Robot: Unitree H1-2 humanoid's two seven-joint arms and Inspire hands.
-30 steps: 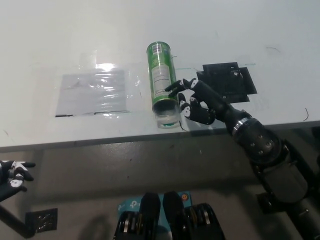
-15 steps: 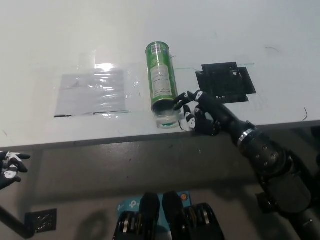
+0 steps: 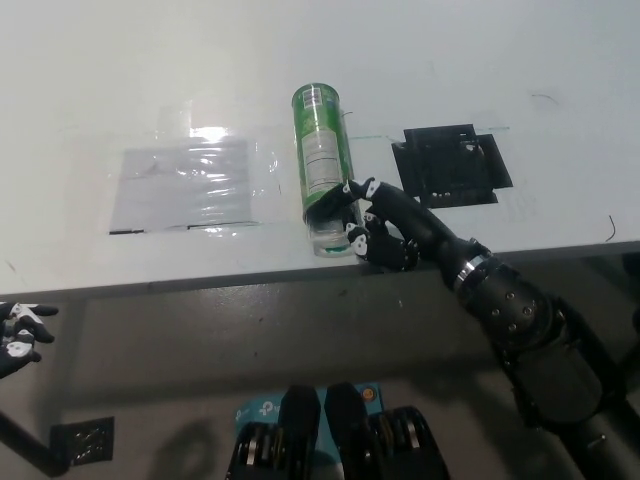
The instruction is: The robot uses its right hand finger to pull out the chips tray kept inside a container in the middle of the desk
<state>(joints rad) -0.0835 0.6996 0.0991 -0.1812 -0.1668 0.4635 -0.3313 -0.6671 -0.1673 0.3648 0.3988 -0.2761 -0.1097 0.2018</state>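
The left hand (image 3: 18,335) sits at the far lower left, below the counter's front edge and well apart from everything on it; only part of it shows, with its black fingers (image 3: 35,311) spread and nothing in them.

On the white counter (image 3: 150,80), a clear plastic sheet (image 3: 185,185) lies flat left of centre, catching a bright glare near its top edge.

Just right of the sheet lies the can (image 3: 324,165) — a green tube on its side, its closed end pointing away from the robot and its open mouth toward the counter's front edge. At the mouth a clear tray (image 3: 332,234) shows, sticking out slightly; whether it holds chips cannot be told.

The right hand (image 3: 385,225) is at the can's mouth, on its right side. One black finger reaches left across the rim of the open end and touches it, while the other fingers (image 3: 385,250) are curled in loosely beside the tray, near the counter's edge. Whether the reaching finger hooks the tray itself or only rests on the can cannot be told. The black arm (image 3: 520,330) runs from the hand down to the lower right, off the counter.

Behind the hand, near it but apart from the can, a flat black mat (image 3: 450,165) lies on the counter.
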